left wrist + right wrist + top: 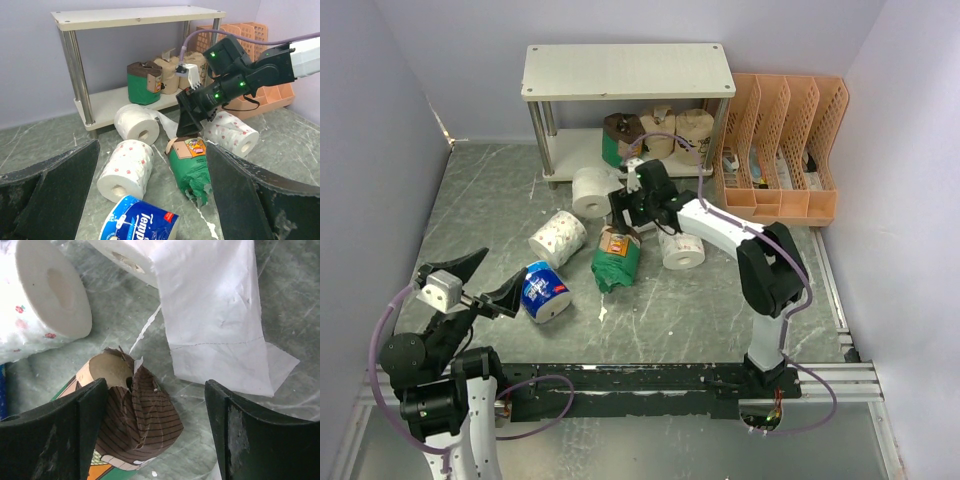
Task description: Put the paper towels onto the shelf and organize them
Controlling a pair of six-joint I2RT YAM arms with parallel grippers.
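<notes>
My right gripper [621,221] is open, its jaws either side of the torn brown top end of a green-wrapped roll [134,415] lying on the table [617,258]. A plain white roll with a loose sheet [590,190] lies just behind it, in front of the shelf [628,70]. Two white patterned rolls lie left [558,238] and right [682,249]. A blue-white wrapped roll [545,292] lies just in front of my open, empty left gripper [488,282]. On the shelf's lower board stand a green-wrapped roll [617,140] and two tan rolls [676,130].
An orange perforated file organizer [780,150] stands right of the shelf against the back wall. The right arm [260,70] reaches across in front of the shelf. Walls enclose the table on three sides.
</notes>
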